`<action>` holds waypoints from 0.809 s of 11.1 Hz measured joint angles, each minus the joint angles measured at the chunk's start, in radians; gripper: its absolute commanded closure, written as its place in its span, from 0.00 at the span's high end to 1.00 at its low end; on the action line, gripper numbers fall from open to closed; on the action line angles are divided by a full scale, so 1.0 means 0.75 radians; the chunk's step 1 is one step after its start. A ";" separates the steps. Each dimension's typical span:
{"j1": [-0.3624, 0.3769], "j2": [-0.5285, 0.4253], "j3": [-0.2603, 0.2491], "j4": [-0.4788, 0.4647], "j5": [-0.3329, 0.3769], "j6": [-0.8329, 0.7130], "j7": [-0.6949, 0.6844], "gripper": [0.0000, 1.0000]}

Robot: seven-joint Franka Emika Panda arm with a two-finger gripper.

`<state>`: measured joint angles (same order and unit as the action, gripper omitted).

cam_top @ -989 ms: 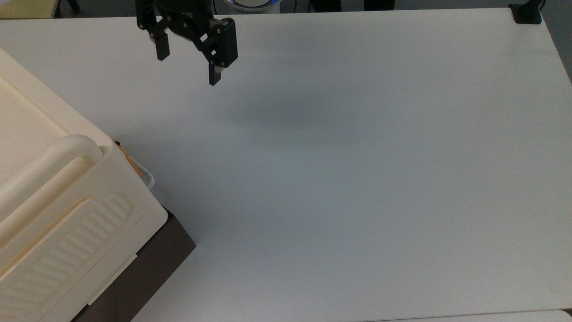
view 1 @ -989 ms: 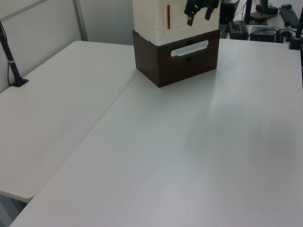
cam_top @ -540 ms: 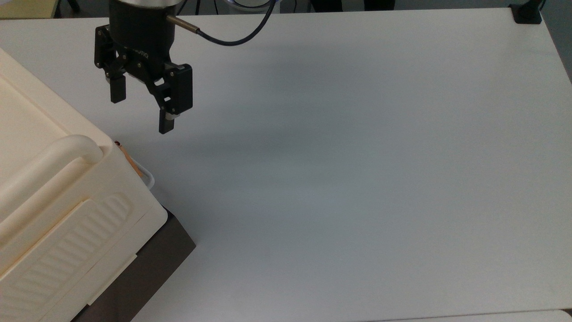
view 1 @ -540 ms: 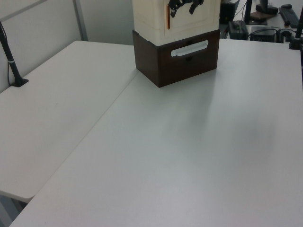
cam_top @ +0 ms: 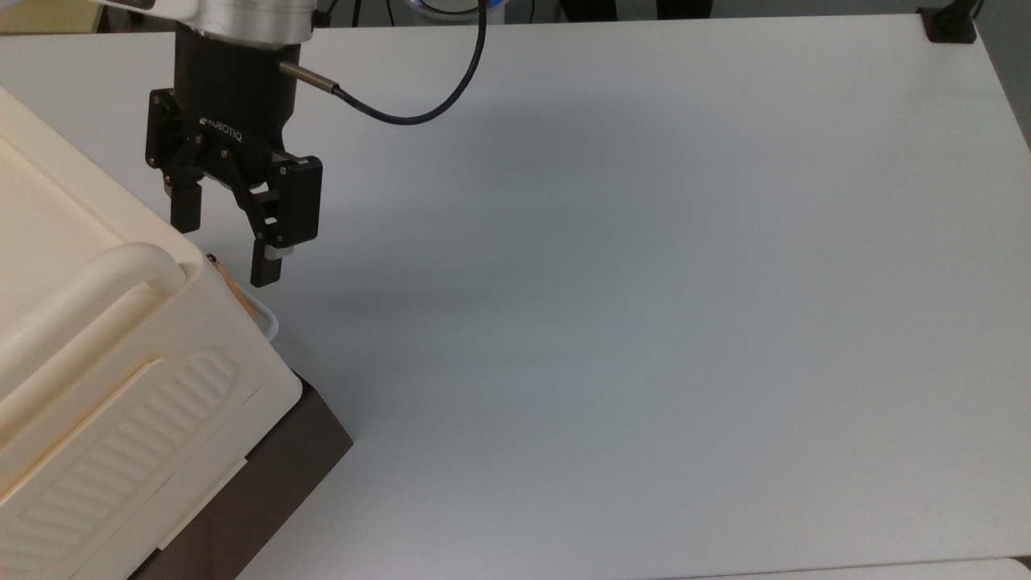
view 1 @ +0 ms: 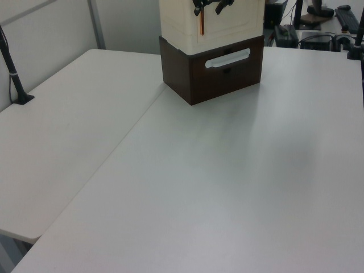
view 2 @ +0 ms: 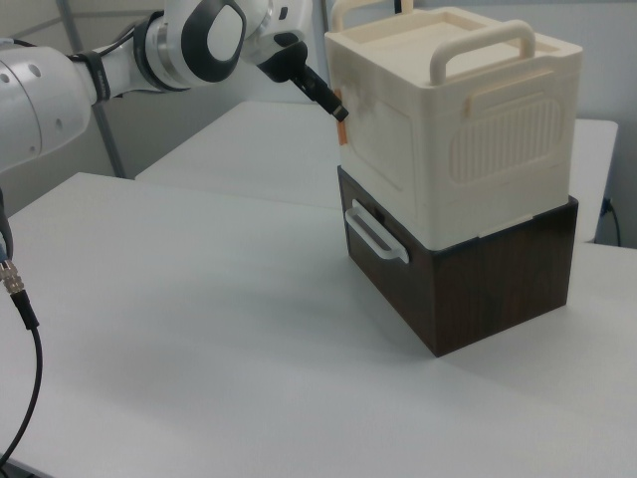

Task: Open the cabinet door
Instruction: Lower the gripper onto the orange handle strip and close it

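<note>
White table point(cam_top: 644, 322), arm reaching level toward the cabinet door point(view 2: 383, 149), claw point(cam_top: 225, 250) spread wide beside its edge

Over the last second the black two-finger gripper point(cam_top: 226, 246) has travelled from the top edge of the top view down and leftward, its fingers apart as before. It now sits at the upper left, just beside the cream plastic cabinet's point(cam_top: 121, 379) corner.
</note>
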<state>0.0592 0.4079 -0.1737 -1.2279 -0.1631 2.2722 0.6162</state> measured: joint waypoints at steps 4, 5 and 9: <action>0.011 0.002 0.003 0.008 -0.088 0.081 0.001 0.82; 0.015 0.002 0.005 0.008 -0.096 0.083 0.001 0.81; 0.049 0.005 0.014 0.008 -0.207 0.084 0.001 0.57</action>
<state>0.0963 0.4113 -0.1634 -1.2218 -0.3184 2.3352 0.6171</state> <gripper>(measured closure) 0.352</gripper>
